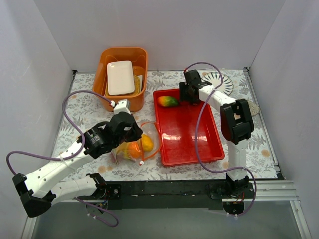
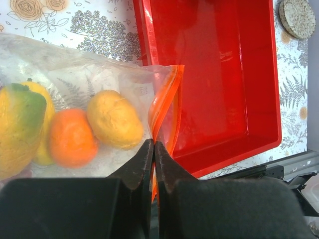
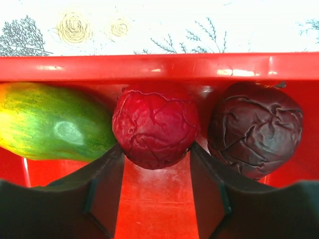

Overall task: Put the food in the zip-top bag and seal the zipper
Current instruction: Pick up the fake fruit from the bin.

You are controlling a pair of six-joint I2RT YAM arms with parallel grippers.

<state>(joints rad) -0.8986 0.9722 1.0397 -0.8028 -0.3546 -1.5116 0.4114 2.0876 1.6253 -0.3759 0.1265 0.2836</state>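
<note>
The clear zip-top bag lies left of the red tray. In the left wrist view the bag holds a mango, an orange and a yellow piece. My left gripper is shut on the orange-red zipper at the bag's mouth. My right gripper is open at the tray's far end, its jaws on either side of a dark red wrinkled fruit. A green-yellow mango lies to its left and a dark purple ball to its right. From above I see my left gripper, my right gripper and the tray mango.
An orange bin with a white plate stands at the back left. A patterned plate and a round coaster lie at the back right. The tray's far wall is right behind the fruits.
</note>
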